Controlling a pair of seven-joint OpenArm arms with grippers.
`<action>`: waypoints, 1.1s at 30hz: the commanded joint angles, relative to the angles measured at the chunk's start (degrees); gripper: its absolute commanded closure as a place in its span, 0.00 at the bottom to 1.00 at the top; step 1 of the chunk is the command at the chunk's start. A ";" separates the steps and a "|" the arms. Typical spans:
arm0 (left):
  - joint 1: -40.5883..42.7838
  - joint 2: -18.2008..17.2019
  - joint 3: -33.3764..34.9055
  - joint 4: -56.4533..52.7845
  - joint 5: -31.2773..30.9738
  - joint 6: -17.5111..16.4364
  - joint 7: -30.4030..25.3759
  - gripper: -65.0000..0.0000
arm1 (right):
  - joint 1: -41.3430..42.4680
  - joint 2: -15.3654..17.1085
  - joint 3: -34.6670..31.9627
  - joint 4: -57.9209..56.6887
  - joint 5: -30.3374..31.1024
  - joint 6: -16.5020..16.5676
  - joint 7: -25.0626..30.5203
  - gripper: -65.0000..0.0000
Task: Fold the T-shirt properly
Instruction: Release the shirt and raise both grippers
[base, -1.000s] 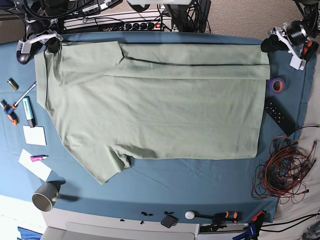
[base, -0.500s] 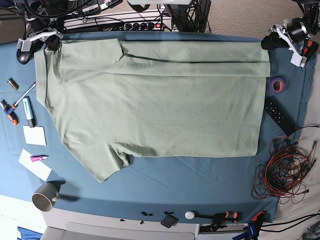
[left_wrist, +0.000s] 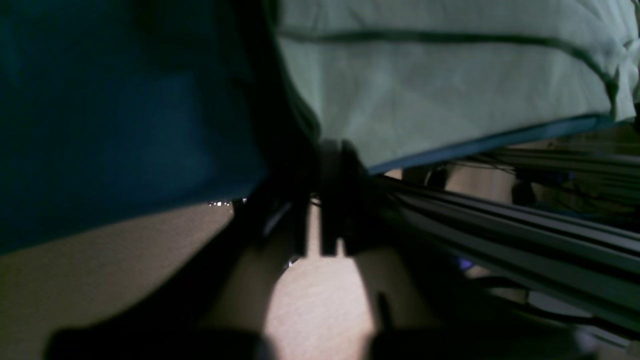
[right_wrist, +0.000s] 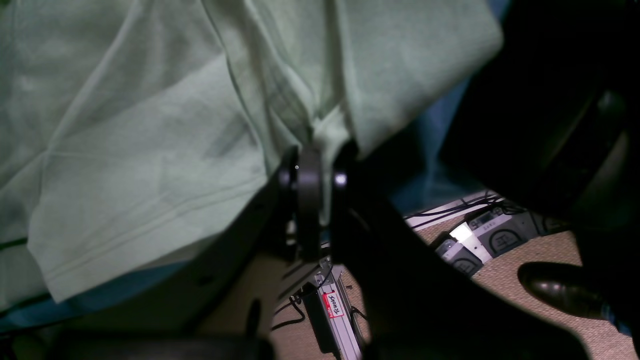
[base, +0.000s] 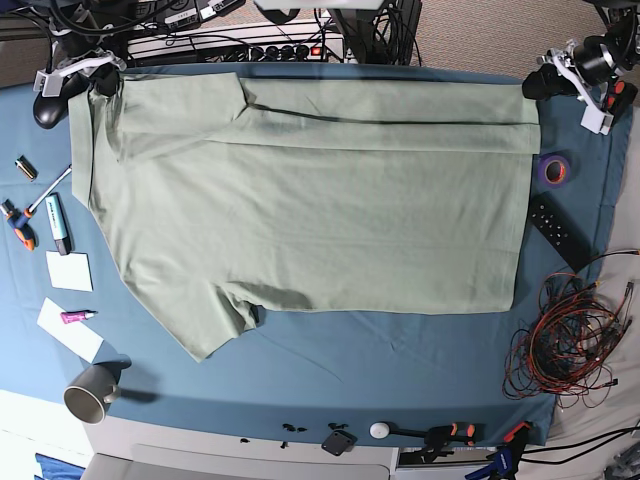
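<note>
The pale green T-shirt (base: 320, 200) lies spread across the teal table cloth (base: 400, 360), its far edge folded over into a long band and one sleeve pointing toward the near left. At the far left corner my right gripper (base: 100, 80) is shut on the T-shirt; the right wrist view shows a bunch of the T-shirt (right_wrist: 150, 125) pinched in the right gripper (right_wrist: 320, 165). My left gripper (base: 540, 85) sits at the far right corner. In the left wrist view the left gripper (left_wrist: 320, 150) is dark beside the T-shirt (left_wrist: 425, 90) edge, and its grip is unclear.
Right of the shirt lie a purple tape roll (base: 553, 168), a black remote (base: 558, 230) and a tangle of wires (base: 570, 345). On the left are markers (base: 58, 222), paper notes (base: 68, 270) and a grey mug (base: 92, 392). Power strips (base: 250, 45) and cables run behind the table.
My right gripper has pulled the shirt's far left corner a little farther back. The left gripper has shifted slightly at the far right corner.
</note>
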 joint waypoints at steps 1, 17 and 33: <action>0.68 -0.92 -0.22 0.13 2.54 0.66 1.16 0.82 | -1.07 0.44 0.26 -0.02 -3.54 -0.76 -2.21 1.00; 0.72 -0.92 -3.39 2.40 2.56 -0.72 1.20 0.62 | -1.07 0.44 0.26 -0.02 -3.52 0.74 -0.55 0.71; 0.87 -0.92 -9.57 4.07 1.20 -0.83 1.62 0.62 | -5.88 -1.22 0.28 7.85 -5.97 0.68 -2.12 0.71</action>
